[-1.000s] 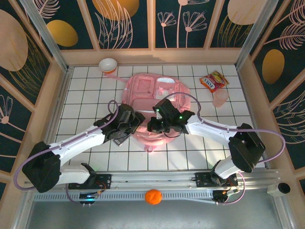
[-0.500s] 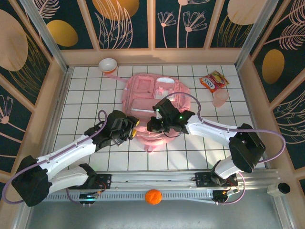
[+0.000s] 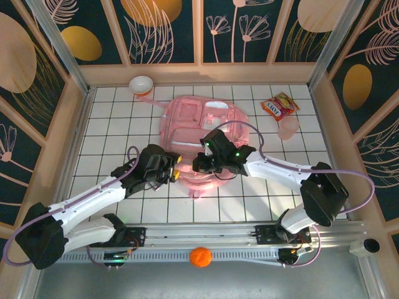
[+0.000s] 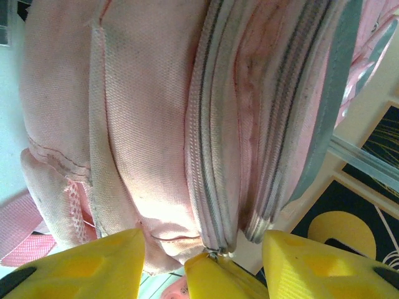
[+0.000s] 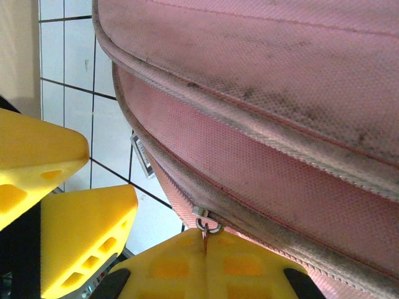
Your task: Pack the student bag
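The pink student bag [image 3: 199, 124] lies flat in the middle of the tiled table. At its near edge my right gripper [image 3: 209, 163] is shut on a small metal zipper pull [image 5: 204, 225], the yellow fingertips pressed together right under the slider. My left gripper [image 3: 169, 169] hovers open just left of it at the bag's near-left corner. In the left wrist view its yellow fingers [image 4: 81, 261] stand wide apart either side of the bag's zipper line [image 4: 215, 187], with the right gripper's shut tips [image 4: 215, 271] between them. Nothing is held by the left gripper.
A white bowl [image 3: 141, 84] sits at the back left. A snack packet [image 3: 279, 106] and a pale pink cup [image 3: 288, 129] lie to the bag's right. An orange ball [image 3: 200, 256] rests below the front rail. Wooden walls ring the table.
The left gripper has barely shifted from its place at the bag's near-left corner. The right gripper has kept its grip in the same place.
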Motion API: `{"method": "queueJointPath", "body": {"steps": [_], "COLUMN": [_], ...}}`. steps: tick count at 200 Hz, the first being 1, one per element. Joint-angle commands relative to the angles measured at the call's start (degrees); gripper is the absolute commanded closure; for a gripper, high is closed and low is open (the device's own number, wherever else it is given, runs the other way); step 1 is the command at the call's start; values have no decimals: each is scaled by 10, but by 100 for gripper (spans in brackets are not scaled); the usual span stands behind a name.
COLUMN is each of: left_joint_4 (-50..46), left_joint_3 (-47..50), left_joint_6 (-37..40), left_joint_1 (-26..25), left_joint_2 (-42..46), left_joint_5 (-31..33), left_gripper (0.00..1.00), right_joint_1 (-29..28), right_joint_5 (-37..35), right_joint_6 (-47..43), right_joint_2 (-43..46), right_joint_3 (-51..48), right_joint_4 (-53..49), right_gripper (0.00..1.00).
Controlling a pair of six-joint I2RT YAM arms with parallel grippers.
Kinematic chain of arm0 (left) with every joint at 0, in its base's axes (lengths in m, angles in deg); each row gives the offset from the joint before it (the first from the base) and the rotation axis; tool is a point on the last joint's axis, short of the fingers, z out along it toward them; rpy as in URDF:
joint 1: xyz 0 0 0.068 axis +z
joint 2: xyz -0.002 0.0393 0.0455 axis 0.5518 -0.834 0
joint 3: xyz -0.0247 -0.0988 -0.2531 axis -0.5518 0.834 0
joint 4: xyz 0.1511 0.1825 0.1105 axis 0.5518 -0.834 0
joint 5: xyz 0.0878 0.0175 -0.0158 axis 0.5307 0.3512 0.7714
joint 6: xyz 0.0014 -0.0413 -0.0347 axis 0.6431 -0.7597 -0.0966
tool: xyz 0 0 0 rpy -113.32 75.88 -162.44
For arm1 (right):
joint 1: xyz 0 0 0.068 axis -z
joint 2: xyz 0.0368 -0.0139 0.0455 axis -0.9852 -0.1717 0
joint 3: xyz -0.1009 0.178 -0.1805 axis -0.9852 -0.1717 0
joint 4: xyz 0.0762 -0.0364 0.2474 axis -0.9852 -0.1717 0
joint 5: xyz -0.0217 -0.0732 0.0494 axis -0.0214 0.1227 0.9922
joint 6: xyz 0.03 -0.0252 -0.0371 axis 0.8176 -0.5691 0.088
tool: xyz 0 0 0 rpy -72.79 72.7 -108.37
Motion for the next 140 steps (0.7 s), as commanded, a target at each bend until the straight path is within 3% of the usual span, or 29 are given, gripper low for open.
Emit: {"method": "queueJointPath", "body": {"steps": [1, 58, 106, 140], "left_joint_4": [10, 33, 62, 83], "left_joint_3": [7, -18, -39, -42], "left_joint_6": [-23, 0, 2, 11], "left_joint_1": [-4, -4, -4, -4], "left_joint_2": [-8, -59, -108, -115], "left_joint_5": [-2, -10, -8, 11], "left_gripper": [49, 51, 60, 53], "right_joint_1": [-5, -6, -10, -10], "right_joint_5": [5, 9, 18, 25], "right_joint_6": [-2, -4, -7, -22], "right_joint_2": [22, 21, 33, 30], "right_joint_3": [-6, -2, -15, -10], "right_joint_4": [30, 32, 43, 31], "right_gripper": [100, 100, 100, 100]}}
